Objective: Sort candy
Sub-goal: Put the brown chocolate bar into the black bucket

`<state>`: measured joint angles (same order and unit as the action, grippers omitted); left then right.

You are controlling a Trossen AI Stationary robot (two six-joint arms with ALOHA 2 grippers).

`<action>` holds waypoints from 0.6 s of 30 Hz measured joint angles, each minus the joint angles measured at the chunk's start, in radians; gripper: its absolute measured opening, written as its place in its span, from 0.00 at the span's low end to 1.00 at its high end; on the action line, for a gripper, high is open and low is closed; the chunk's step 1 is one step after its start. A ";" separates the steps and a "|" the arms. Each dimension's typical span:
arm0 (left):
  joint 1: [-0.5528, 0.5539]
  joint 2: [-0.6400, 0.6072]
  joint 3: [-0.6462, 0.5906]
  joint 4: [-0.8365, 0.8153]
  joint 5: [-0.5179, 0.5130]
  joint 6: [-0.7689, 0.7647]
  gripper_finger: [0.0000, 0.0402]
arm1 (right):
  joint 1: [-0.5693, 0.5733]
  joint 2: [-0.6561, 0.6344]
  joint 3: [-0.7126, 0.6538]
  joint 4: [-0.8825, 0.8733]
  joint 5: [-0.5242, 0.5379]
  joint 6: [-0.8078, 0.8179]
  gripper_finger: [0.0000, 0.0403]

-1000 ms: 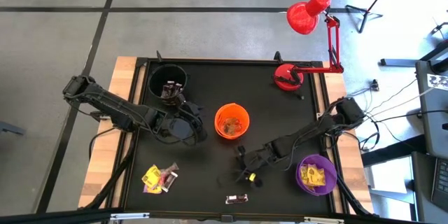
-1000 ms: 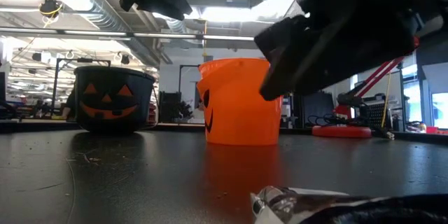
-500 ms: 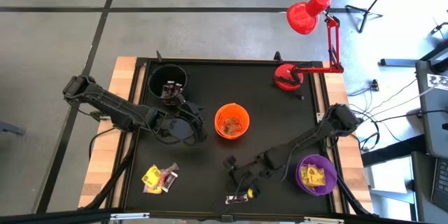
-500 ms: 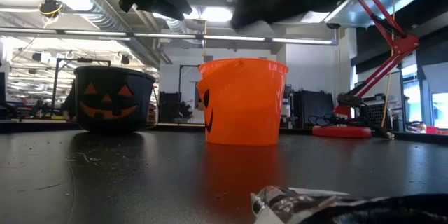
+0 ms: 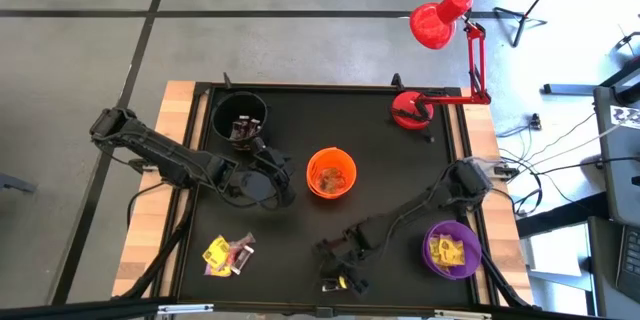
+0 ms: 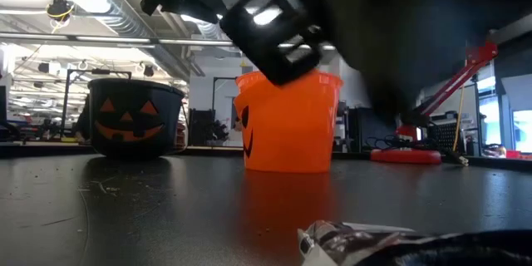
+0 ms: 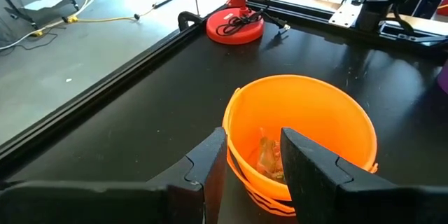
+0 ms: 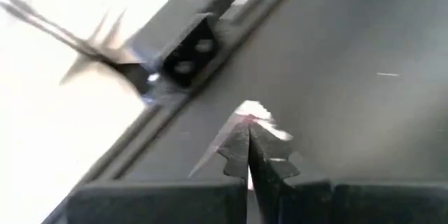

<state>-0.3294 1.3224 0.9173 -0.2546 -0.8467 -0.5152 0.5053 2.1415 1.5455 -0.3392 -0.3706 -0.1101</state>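
Observation:
My right gripper is shut low over the near middle of the black table. A small pale, pink-marked candy shows at its tips; in the high view a yellow bit of the gripper shows there beside a dark wrapped candy. My left gripper hangs open above the table, just left of the orange cup, with nothing between its fingers. A loose pile of candy lies at the near left. My right gripper holds nothing; the small candy lies on the table beyond its two fingertips. The fingers slant down from the table's far right toward its near edge.
A black cup with candy stands at the far left and a purple cup with yellow candy at the near right. A red desk lamp's base sits at the far right. The table's raised near rim lies just beyond my right gripper.
My right gripper has gone toward the table's near edge and a little left, tipped further down, and shut its fingers. The yellow bit on it has moved with it toward the near edge and now lies beside the dark wrapped candy.

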 joint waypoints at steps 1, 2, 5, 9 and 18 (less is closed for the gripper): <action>0.000 0.000 0.000 0.000 0.000 0.000 0.31 | 0.002 0.007 0.000 0.003 -0.017 0.001 0.02; 0.000 0.000 0.000 -0.001 -0.001 0.000 0.31 | 0.004 0.017 0.000 0.004 -0.037 0.007 0.02; 0.003 0.000 0.000 -0.004 -0.003 0.000 0.31 | -0.006 0.064 -0.001 0.052 -0.158 0.055 0.01; 0.003 0.000 0.000 -0.006 -0.004 0.000 0.31 | -0.033 0.116 -0.001 0.091 -0.226 0.088 0.01; 0.003 0.000 0.000 -0.007 -0.008 0.001 0.31 | -0.053 0.103 0.017 0.005 -0.101 0.025 0.00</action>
<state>-0.3260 1.3224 0.9173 -0.2613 -0.8543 -0.5144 0.4524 2.2448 1.5626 -0.3341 -0.4712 -0.0849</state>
